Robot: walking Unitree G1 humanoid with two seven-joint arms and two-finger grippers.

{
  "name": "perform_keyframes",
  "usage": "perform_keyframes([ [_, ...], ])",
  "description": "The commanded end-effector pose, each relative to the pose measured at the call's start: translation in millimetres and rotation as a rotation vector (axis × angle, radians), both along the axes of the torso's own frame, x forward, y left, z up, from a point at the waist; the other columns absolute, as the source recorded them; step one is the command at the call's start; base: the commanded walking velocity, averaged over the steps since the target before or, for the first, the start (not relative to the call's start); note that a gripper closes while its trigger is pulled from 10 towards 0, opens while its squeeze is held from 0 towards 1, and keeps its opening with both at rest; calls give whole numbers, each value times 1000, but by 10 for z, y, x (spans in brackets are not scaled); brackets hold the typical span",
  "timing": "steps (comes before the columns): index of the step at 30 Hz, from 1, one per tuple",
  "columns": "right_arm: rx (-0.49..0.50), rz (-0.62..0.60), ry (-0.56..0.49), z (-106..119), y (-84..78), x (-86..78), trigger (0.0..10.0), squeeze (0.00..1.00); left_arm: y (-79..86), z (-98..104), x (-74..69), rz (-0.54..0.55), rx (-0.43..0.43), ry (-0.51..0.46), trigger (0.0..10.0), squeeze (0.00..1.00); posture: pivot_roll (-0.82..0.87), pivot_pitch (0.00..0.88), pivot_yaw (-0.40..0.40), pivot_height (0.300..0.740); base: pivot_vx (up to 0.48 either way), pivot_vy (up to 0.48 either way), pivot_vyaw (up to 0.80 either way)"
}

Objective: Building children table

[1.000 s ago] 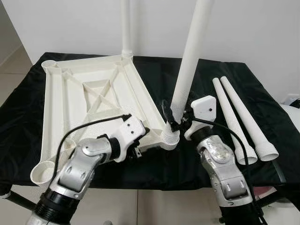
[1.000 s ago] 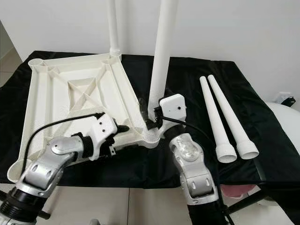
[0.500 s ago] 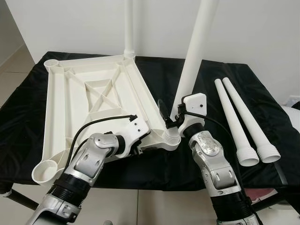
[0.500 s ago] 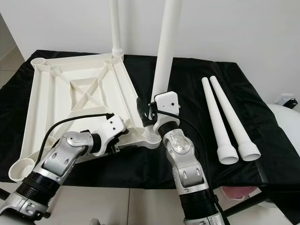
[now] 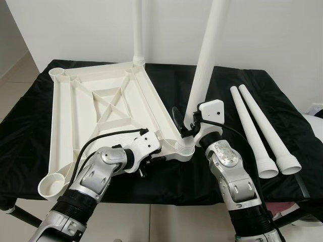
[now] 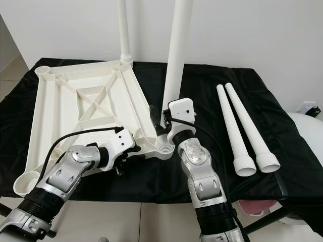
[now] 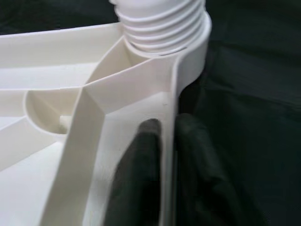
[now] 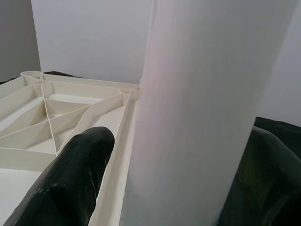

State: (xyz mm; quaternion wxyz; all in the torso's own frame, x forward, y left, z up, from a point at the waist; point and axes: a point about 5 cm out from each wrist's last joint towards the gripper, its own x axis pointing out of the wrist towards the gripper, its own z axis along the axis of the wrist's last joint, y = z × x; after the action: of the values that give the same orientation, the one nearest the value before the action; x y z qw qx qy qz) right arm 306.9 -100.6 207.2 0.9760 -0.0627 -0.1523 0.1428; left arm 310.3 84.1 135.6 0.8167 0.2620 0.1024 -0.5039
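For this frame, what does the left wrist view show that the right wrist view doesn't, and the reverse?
Left wrist view: the left gripper clamped across the tabletop's side rim, close by the ribbed collar of the leg in the corner socket. Right wrist view: the right gripper around that leg's smooth shaft, with the wall behind. Both: the upside-down tabletop's ribs.

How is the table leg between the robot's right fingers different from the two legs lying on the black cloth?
That leg stands upright, its ribbed end at the tabletop's corner socket; the two loose legs lie flat side by side. The right hand is open around the upright one; nothing touches the loose ones. All are white, tapered, with ribbed wide ends.
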Motion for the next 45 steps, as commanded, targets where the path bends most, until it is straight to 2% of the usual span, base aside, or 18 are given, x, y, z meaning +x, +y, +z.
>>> perform_keyframes([
  [1,-5,8,1,-20,23,-2,10000,0,86,-196,-12,86,59,25,0,0,7,53,-35,740,0,0,0],
  [8,-3,14,2,-19,34,6,10000,0,112,-202,-58,48,75,23,0,0,22,61,-36,740,0,0,0],
  [9,-4,17,6,-31,51,12,10000,0,128,-184,-111,3,68,30,0,0,24,65,-36,740,0,0,0],
  [10,-4,17,6,-31,51,12,10000,0,128,-184,-111,3,68,30,0,0,24,65,-36,740,0,0,0],
  [11,-11,38,9,-26,84,9,10000,0,164,-141,-185,-57,65,33,0,0,27,70,-33,740,0,0,0],
  [20,-64,113,35,-76,133,-74,10000,0,282,8,-338,-176,65,9,0,0,30,73,-28,740,0,0,0],
  [25,-100,94,85,-157,146,-69,10000,0,207,46,-369,-202,58,-9,0,0,47,91,-45,740,0,0,0],
  [31,-56,25,141,-247,222,-43,10000,0,88,58,-400,-208,30,-22,0,0,52,100,-62,740,0,0,0],
  [32,-36,25,150,-256,230,-46,6039,0,74,58,-404,-207,24,-22,0,0,46,98,-61,740,0,0,0],
  [33,-9,38,154,-258,235,-49,0,0,67,59,-406,-209,20,-23,0,0,41,95,-59,740,0,0,0],
  [36,0,46,153,-255,237,-51,0,0,67,60,-407,-210,18,-22,0,0,41,95,-59,740,0,0,0],
  [37,-47,171,95,-214,288,-121,0,0,72,68,-398,-211,16,-22,0,0,39,93,-56,740,0,0,0],
  [38,-79,227,70,-203,312,-161,0,0,73,73,-392,-210,15,-24,0,0,39,92,-56,740,0,0,0],
  [39,-79,227,70,-203,312,-161,0,0,73,73,-392,-210,15,-24,0,0,39,92,-56,740,0,0,0],
  [41,-131,301,43,-202,344,-221,0,0,74,82,-389,-213,13,-25,0,0,39,92,-56,740,0,0,0],
  [42,-220,363,7,-217,377,-284,0,0,74,88,-385,-217,12,-26,0,0,34,88,-53,740,0,0,0],
  [43,-220,363,7,-217,377,-284,0,0,74,88,-385,-217,12,-26,0,0,34,88,-53,740,0,0,0],
  [45,-453,420,-74,-306,406,-367,0,0,70,98,-372,-223,10,-25,0,0,32,84,-51,740,0,0,0],
])
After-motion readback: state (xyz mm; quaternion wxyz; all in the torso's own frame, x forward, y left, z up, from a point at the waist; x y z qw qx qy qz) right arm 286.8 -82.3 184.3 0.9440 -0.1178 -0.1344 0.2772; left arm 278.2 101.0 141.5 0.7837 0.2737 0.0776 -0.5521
